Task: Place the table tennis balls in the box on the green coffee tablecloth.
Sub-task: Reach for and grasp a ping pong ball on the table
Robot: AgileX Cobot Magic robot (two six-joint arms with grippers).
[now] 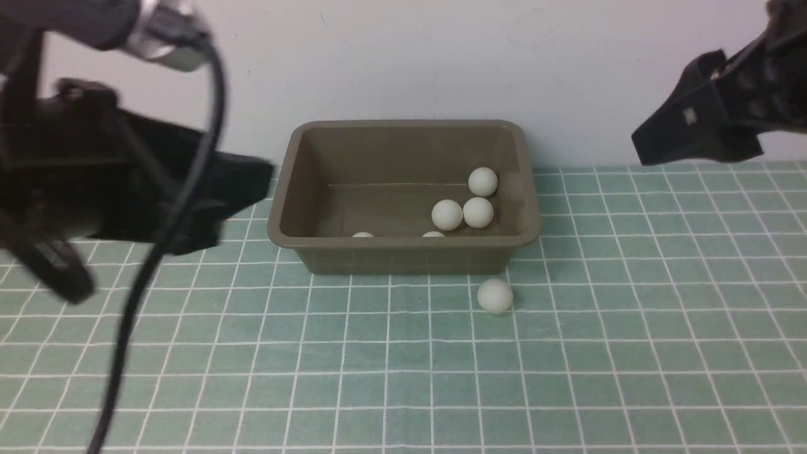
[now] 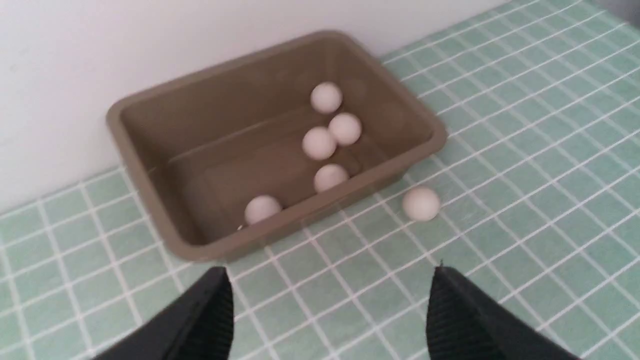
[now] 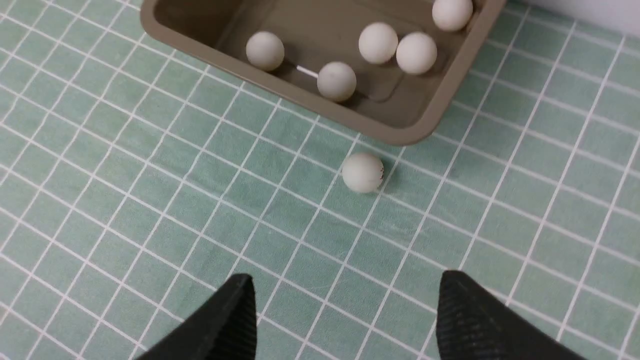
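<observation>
The olive-brown box stands at the back of the green coffee tablecloth, against the wall. Several white table tennis balls lie inside it, three of them grouped at its right end. One more ball rests on the cloth just in front of the box's right front corner. My left gripper hovers open and empty, to the left of the box. My right gripper hangs high at the right, open and empty, with the loose ball ahead of it.
A pale wall rises directly behind the box. The left arm's black cable hangs down across the left part of the front view.
</observation>
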